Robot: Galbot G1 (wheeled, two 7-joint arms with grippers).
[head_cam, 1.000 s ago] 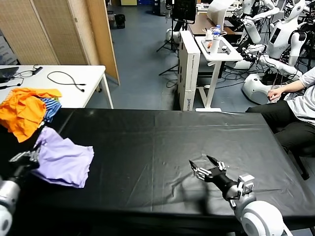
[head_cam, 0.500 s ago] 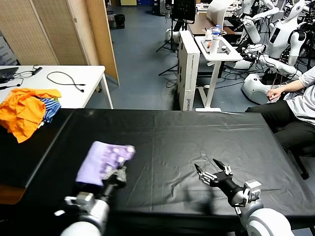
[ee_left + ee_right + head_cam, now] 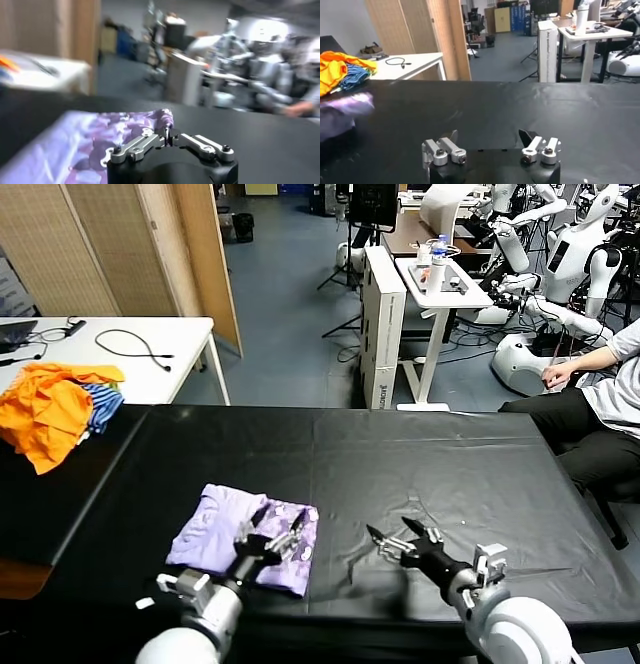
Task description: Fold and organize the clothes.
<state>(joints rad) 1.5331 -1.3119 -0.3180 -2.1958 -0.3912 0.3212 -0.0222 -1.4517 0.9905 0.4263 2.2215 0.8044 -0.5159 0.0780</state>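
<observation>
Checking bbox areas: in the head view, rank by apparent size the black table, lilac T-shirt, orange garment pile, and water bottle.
1. black table
2. lilac T-shirt
3. orange garment pile, close to the T-shirt in apparent size, so that ranking is unsure
4. water bottle, far off

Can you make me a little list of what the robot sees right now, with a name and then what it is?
shirt: pale purple T-shirt, folded flat, patterned side showing, lying on the black table
left gripper: over the shirt's near edge, fingers apart, not pinching it
right gripper: open, over bare table to the shirt's right, holding nothing
other clothes: orange and blue-striped pile at the far left corner
white table: behind, with a black cable on it
person: sitting at the far right
</observation>
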